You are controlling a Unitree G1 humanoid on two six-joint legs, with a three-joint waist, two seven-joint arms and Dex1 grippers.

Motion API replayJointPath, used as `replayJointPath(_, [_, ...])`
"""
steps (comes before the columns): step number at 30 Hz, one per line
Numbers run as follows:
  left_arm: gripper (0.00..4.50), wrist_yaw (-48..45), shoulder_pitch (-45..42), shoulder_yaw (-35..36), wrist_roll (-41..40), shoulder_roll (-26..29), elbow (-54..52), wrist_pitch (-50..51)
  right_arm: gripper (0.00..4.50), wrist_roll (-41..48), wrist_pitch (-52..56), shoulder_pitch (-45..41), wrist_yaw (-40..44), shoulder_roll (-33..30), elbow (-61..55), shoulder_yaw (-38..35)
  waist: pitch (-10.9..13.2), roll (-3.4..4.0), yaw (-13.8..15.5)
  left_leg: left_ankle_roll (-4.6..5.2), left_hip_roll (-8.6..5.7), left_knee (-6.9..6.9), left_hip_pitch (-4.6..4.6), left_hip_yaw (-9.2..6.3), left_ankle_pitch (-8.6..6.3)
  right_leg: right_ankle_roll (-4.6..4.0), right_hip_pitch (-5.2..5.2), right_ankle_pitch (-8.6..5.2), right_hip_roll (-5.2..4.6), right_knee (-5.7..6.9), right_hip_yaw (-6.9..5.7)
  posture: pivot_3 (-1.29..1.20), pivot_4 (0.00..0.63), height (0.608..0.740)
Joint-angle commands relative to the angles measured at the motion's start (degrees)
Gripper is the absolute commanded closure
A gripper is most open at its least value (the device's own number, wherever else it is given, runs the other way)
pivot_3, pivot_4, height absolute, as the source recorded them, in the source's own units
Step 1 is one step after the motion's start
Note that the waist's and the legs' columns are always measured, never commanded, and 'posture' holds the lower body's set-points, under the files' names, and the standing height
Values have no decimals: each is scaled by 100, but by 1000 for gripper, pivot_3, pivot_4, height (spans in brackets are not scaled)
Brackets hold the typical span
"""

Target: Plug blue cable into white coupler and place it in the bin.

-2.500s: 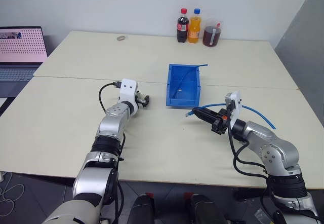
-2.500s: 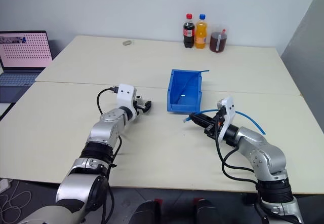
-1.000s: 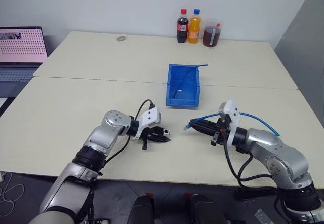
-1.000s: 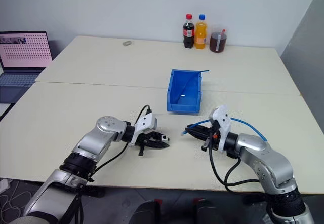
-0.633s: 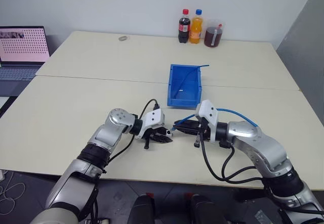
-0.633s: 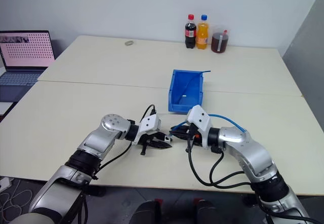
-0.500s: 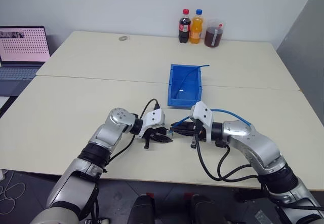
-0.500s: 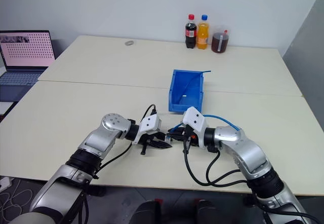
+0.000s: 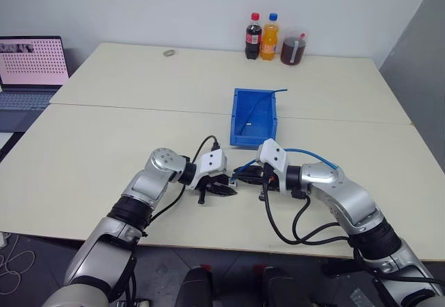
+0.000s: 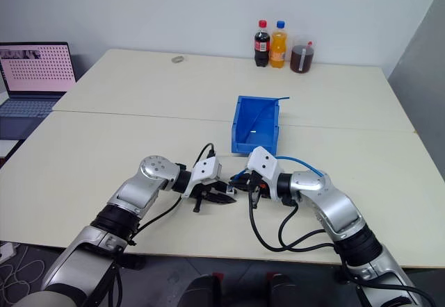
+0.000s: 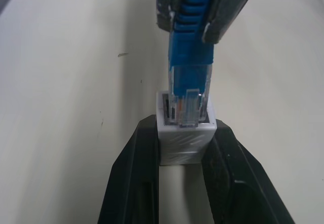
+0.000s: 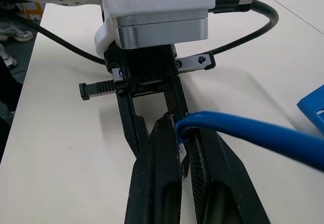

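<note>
Beige worktop (image 9: pixel 104 147): left hand (image 11: pixel 185 148) clamps white coupler (image 11: pixel 185 133); right hand (image 12: pixel 182 148) pinches blue cable (image 11: pixel 190 67), plug at coupler mouth; bin (image 9: pixel 254 118) at 12 o'clock.

Cream tables (image 9: pixel 125 85) meet a pale wall (image 9: pixel 174 5).

Both arms reach inward over the near edge of the desk (image 9: pixel 104 140), meeting tip to tip at its middle. The left gripper (image 9: pixel 226 189) points rightward and slightly down, jaws clamped on the white coupler (image 11: pixel 185 133). The right gripper (image 9: pixel 240 176) points leftward, jaws closed on the blue cable (image 12: pixel 253 133) just behind its plug, whose tip sits in the coupler's mouth.
</note>
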Motion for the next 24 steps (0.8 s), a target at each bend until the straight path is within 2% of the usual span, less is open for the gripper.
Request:
replayJointPath(1, [3690, -44, 123, -218, 180, -51, -1, 43, 4500, -61, 204, -61, 64, -39, -139, 40, -1, 0, 0, 0, 0, 0, 0, 0, 0, 0, 0, 0, 0, 0, 0, 0, 150, 740])
replayJointPath(12, [3690, 41, 139, -227, 274, -77, 11, 68, 4500, -66, 777, -225, 193, -243, -416, 138, -9, 2, 1, 0, 0, 2, 2, -1, 0, -1, 3, 1, 0, 1, -1, 0, 150, 740])
replayJointPath(24, [3690, 155, 71, -270, 412, -161, 143, 33, 4500, -127, 1225, -580, 178, -121, -622, 313, -15, 5, 12, 0, -1, 4, 2, -3, 0, 0, 4, 1, -1, 2, -3, 0, 150, 740])
